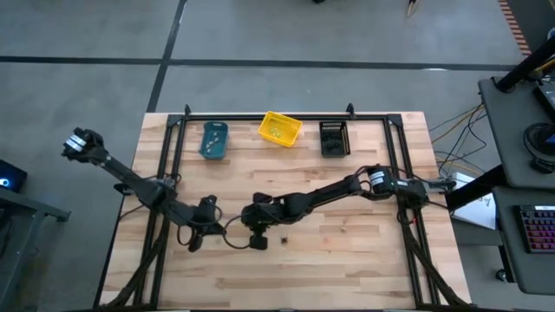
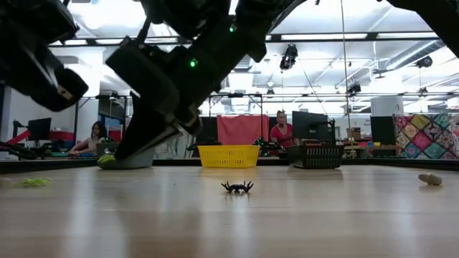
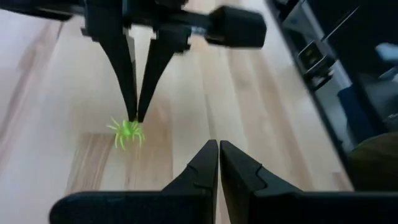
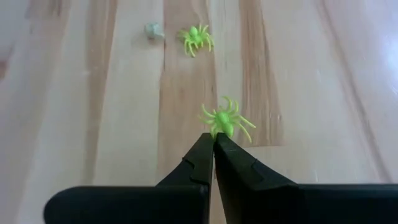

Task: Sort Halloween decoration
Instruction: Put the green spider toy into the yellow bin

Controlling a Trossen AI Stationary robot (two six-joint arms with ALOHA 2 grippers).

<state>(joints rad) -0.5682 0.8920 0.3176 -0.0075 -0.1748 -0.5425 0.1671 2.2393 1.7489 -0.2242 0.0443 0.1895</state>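
We log mid-sort: right gripper (image 4: 213,138) fingers pinch a green spider (image 4: 224,118); left gripper (image 3: 219,147) fingers closed, empty; black spider (image 2: 237,187) mid-tabletop unsorted.

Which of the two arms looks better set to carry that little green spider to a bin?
The right. The right gripper has its jaws pinched on the green spider, seen also from the left wrist view. The left gripper is shut on nothing and sits apart from it.

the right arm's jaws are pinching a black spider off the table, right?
Not quite: the spider pinched at the tips of the right gripper is bright green, not black, as the right wrist view shows. The black spider lies untouched on the table in the low view.
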